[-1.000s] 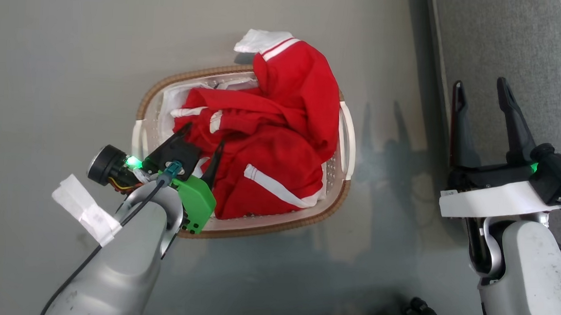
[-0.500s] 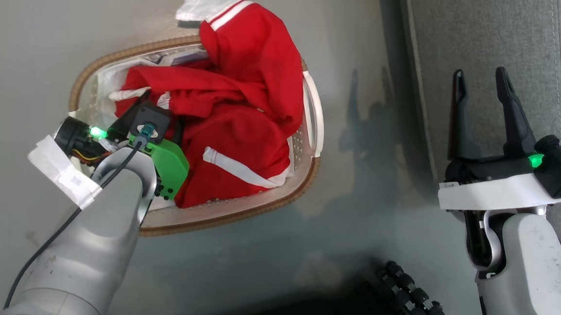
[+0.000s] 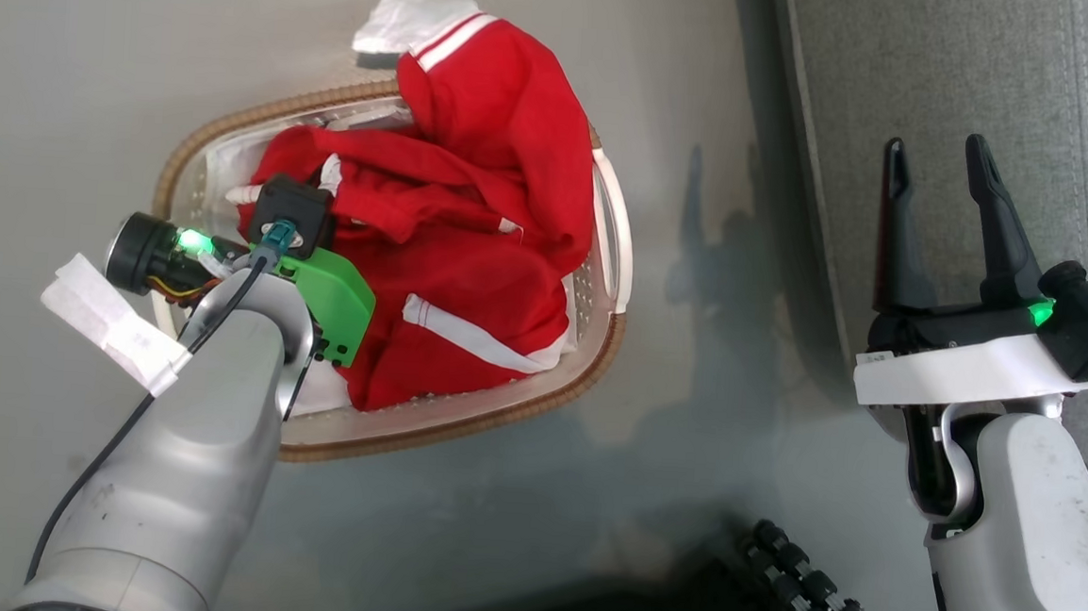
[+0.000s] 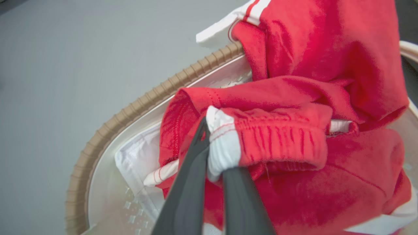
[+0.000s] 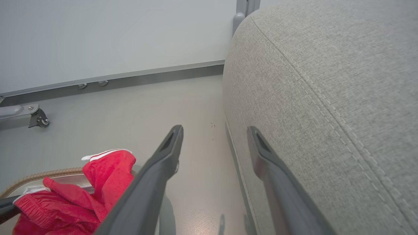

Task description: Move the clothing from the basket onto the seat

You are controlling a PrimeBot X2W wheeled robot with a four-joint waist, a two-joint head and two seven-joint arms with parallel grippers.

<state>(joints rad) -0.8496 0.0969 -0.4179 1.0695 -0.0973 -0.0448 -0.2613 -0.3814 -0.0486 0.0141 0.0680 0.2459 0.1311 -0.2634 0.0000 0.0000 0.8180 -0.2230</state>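
Your left gripper (image 4: 215, 148) is sitting deeper than a moment ago, left of centre in the head view, in the bright red white-striped fabric garment (image 3: 482, 245) filling the oval off-white perforated basket (image 3: 253, 120). Your right gripper (image 3: 936, 155) is hanging wide open at right, beside the large grey upholstered seat (image 3: 993, 68). In the left wrist view, its fingers are pinching the garment's white cuff (image 4: 223, 140). In the right wrist view, the spread fingers are holding nothing.
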